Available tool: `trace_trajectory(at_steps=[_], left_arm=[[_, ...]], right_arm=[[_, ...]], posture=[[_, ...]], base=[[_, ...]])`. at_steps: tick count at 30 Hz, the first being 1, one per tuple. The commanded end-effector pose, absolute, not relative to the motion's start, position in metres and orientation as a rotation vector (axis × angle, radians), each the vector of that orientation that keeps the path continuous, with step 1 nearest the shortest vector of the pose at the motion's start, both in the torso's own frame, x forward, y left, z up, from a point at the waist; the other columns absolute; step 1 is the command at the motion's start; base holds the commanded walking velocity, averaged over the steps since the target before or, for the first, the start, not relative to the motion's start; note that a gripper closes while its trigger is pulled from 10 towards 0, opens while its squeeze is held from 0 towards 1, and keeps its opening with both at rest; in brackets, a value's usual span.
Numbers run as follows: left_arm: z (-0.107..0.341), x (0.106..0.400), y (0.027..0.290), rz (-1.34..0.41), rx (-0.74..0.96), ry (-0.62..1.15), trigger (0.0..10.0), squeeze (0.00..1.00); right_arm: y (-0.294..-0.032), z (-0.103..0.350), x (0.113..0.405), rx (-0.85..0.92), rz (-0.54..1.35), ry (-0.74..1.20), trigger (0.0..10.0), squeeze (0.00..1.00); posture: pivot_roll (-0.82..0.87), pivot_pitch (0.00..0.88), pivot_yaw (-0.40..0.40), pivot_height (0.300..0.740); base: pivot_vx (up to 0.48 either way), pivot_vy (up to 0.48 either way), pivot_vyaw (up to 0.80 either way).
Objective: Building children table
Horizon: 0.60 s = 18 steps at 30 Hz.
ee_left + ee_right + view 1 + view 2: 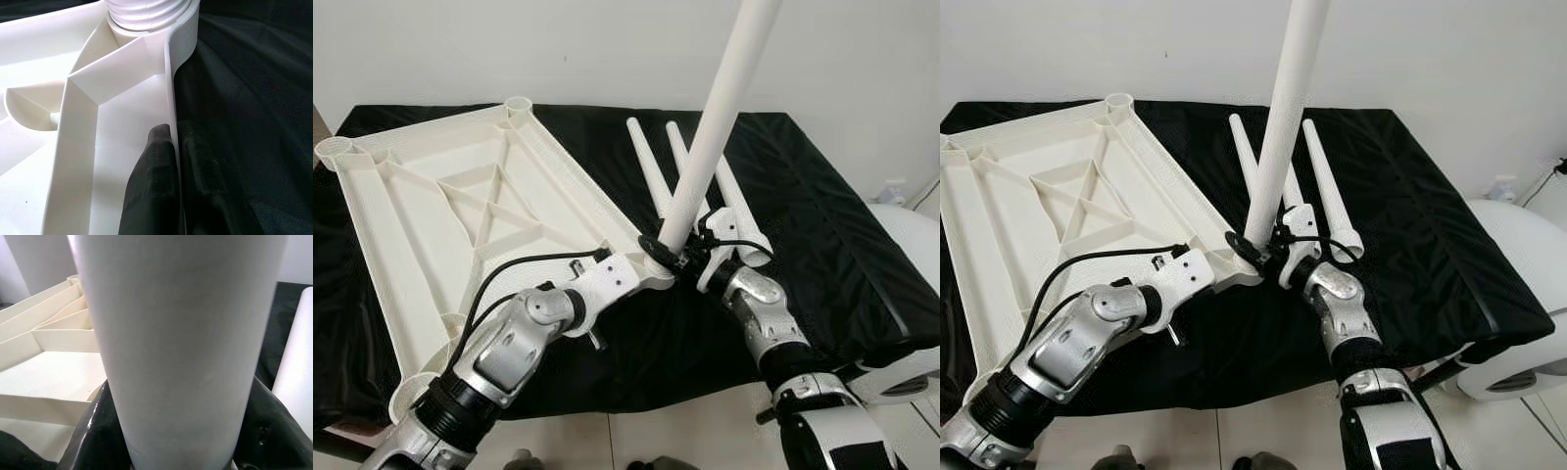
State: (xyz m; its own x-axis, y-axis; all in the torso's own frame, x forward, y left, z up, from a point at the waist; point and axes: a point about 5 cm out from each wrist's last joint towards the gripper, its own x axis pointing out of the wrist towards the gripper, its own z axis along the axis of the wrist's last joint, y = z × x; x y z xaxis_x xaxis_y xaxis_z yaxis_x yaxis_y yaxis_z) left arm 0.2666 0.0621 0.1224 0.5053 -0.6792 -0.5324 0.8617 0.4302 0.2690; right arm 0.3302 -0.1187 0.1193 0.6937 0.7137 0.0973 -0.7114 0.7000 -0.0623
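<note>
A white plastic table top (431, 206) lies upside down on a black cloth, its ribbed underside up. My left gripper (175, 161) is shut on the table top's side wall near the corner socket (146, 14), one finger inside the rim and one outside. A long white table leg (720, 108) stands nearly upright at that near right corner. My right gripper (677, 257) is shut on the leg's lower end; its black fingers (93, 426) hug the tube. Three more white legs (705, 186) lie side by side on the cloth behind it.
The black cloth (832, 245) covers a low surface that ends at a pale tiled floor (685, 431) in front. A white wall stands behind. A white rounded object (1528, 245) sits at the right edge.
</note>
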Motion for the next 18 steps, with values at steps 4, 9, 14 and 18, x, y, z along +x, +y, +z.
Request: trace_trajectory(at_steps=[4,9,14,18], left_arm=[[0.113,0.257,0.055,-1.056,0.536,0.412,10.0,0.00],[0.111,0.256,0.053,-1.060,0.530,0.415,10.0,0.00],[0.111,0.256,0.052,-1.061,0.527,0.414,10.0,0.00],[0.111,0.256,0.052,-1.063,0.527,0.414,10.0,0.00]], right_arm=[[-0.098,0.123,0.324,0.022,0.780,-0.146,10.0,0.00],[-0.081,0.127,0.323,0.048,0.631,-0.162,10.0,0.00],[-0.074,0.129,0.323,0.073,0.556,-0.154,10.0,0.00],[-0.066,0.132,0.323,0.110,0.443,-0.133,10.0,0.00]], posture=[[0.03,0.000,-0.086,0.740],[0.03,0.000,-0.088,0.740],[0.03,0.000,-0.088,0.740],[0.03,0.000,-0.087,0.740]], base=[[0.000,0.000,0.00],[0.000,0.000,0.00],[0.000,0.000,0.00],[0.000,0.000,0.00]])
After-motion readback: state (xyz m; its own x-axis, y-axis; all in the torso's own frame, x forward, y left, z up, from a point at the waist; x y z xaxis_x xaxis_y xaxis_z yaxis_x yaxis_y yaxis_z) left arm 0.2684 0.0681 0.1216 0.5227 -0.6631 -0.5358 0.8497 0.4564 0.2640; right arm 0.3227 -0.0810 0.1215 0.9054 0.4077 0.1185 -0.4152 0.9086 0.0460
